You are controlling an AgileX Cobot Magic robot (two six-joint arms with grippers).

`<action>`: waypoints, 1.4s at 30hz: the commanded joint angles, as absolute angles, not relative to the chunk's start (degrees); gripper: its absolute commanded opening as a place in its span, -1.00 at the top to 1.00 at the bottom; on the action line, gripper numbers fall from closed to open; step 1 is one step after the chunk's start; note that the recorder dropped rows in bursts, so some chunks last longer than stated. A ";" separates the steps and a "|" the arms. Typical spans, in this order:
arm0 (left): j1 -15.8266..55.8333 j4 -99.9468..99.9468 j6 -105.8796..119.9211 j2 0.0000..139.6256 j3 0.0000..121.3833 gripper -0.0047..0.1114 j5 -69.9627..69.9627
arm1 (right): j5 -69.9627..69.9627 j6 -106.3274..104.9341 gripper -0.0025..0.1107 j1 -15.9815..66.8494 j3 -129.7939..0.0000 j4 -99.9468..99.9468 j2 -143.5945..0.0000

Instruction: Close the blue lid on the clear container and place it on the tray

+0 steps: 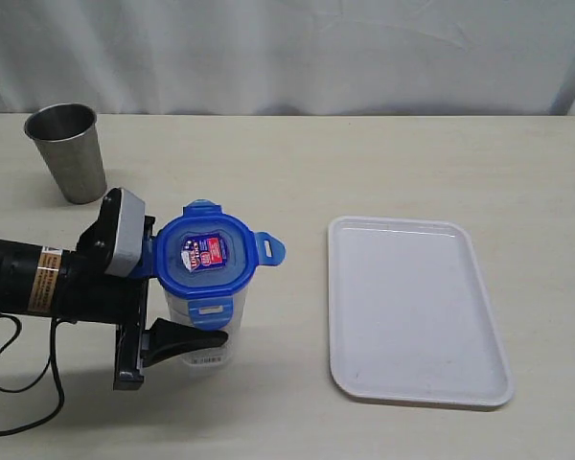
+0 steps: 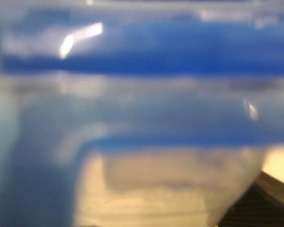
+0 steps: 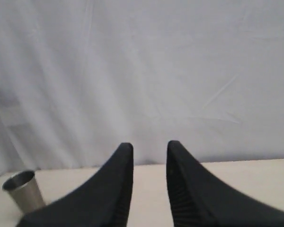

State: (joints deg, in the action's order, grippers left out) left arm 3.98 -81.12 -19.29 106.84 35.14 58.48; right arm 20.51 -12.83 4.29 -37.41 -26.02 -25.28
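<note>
1. Your left pincer (image 1: 211, 324) extends from the left edge of the exterior view and is clamped low on the clear container (image 1: 232, 305). Its near finger (image 1: 187, 337) lies against the front wall. The far finger is hidden behind the container.
2. The clear container stands upright on the bench (image 1: 364, 163), left of centre in the frame. It is apart from the tray (image 1: 417, 316), which is to its right.
3. The blue lid (image 1: 240, 261) sits on the container's mouth with its sticker (image 1: 203, 253) facing up. One flap (image 1: 269, 249) sticks out toward the right of the frame and another juts out at the lid's upper edge. The front flap hangs down over the wall. You cannot tell from these views whether any flap is snapped shut.
4. Your left wrist view is blurred. A blue band of the lid (image 2: 146, 47) and the clear wall (image 2: 156, 184) fill it, with one dark ribbed finger (image 2: 267, 203) in the lower right corner.
5. The white tray lies flat, right of centre, with its long sides running up and down the frame.
6. Your right pincer (image 3: 150, 147) shows only in the right wrist view. Its two dark fingers rise from the bottom edge with their tips slightly apart. Only the bench top and the pale curtain (image 3: 146, 71) beyond it show between them.
7. A steel cup (image 1: 69, 153) stands in the upper left of the exterior view, well apart from the container. It also appears in the lower left of the right wrist view (image 3: 22, 191).
</note>
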 commanded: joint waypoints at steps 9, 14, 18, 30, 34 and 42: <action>3.74 -78.27 -19.16 106.36 35.47 0.92 59.34 | 54.96 -37.75 0.49 4.15 -63.71 -46.86 -61.16; 3.74 -78.27 -19.05 106.36 35.47 0.92 59.34 | 62.34 -44.90 0.49 7.12 -65.00 -53.45 -71.16; 3.74 -78.27 -19.06 106.36 35.47 0.92 59.22 | 59.15 -43.55 0.33 16.25 -65.00 -46.81 -76.93; 3.74 -77.14 -19.06 106.36 35.47 0.92 58.75 | 41.12 -24.29 0.27 33.58 -66.78 -33.41 -86.25; 3.74 -77.25 -19.06 106.36 35.47 0.92 58.75 | 41.63 -19.55 0.26 34.16 -70.00 -31.02 -90.65; 3.74 -77.03 -19.06 106.36 35.47 0.92 58.86 | 43.98 -15.35 0.26 34.16 -70.96 -29.55 -94.48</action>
State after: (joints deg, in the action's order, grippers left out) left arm 3.98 -78.04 -19.08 106.84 35.14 57.22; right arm 42.60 -15.60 34.07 -70.66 -28.76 -93.87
